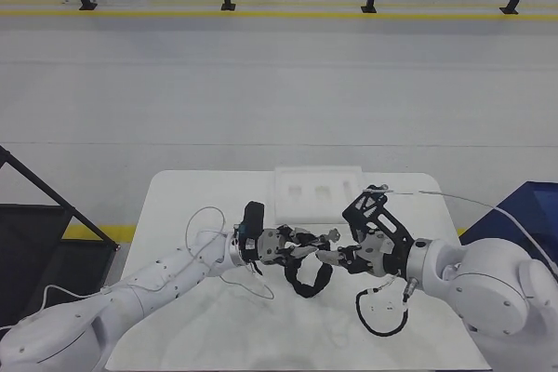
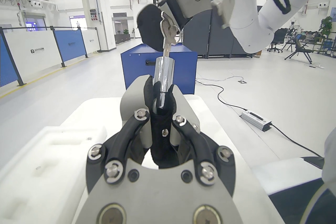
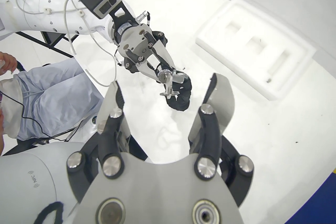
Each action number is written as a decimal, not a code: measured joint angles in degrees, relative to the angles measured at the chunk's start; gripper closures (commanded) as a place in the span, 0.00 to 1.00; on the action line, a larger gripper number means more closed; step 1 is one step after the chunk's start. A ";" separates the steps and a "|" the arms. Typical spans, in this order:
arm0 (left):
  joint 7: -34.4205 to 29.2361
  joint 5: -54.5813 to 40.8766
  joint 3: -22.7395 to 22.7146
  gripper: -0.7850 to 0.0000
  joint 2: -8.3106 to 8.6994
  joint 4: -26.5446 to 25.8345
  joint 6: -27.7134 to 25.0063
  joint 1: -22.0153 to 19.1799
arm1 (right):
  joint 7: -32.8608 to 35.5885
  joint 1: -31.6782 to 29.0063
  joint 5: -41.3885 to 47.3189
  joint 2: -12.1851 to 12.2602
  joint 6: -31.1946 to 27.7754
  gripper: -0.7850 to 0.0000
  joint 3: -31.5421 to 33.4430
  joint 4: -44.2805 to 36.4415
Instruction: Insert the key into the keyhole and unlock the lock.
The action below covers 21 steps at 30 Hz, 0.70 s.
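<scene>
Left gripper (image 2: 160,89): jaws clenched on the lock (image 2: 163,70), a chrome cylinder. It is gripped at one end, and the other end sticks out past the fingertips.

Key (image 2: 168,34) is seated in the lock's free end. The blade is partly in; the head and a small ring are outside. A black fabric-covered loop (image 3: 181,99) hangs at the lock, just beside the key.

Right gripper (image 3: 166,82): jaws released, spread wide, nothing between them. It faces the key end of the lock and sits near the key head. Can't tell whether any part of it touches the key.

Lock and key are held in the air over the tabletop (image 1: 186,214), on the robot's side of the foam tray (image 1: 284,191), roughly opposite the tray's middle. The left arm comes in from the tray's left side, the right arm from its right, and the two grippers meet nearly tip to tip.

The foam tray is white with three recesses and lies flat at the far edge of the tabletop. A blue cabinet (image 1: 539,219) stands off the tabletop, to the right of the tray.
</scene>
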 measured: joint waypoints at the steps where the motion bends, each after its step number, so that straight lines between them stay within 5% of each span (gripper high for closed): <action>1: -1.22 -0.77 -0.43 1.00 0.40 -0.21 -1.22 -0.18 | 0.06 -0.02 -0.53 0.09 -1.55 0.00 0.16 0.12; 8: -12.43 -6.08 -5.51 1.00 4.03 -2.27 -12.14 -0.84 | 0.74 -0.65 -1.54 0.59 -8.96 0.00 1.25 0.24; 21: -17.86 -9.22 1.10 1.00 9.02 -8.25 -12.53 -7.58 | -1.04 -1.45 -2.47 0.60 -8.83 0.00 1.45 0.83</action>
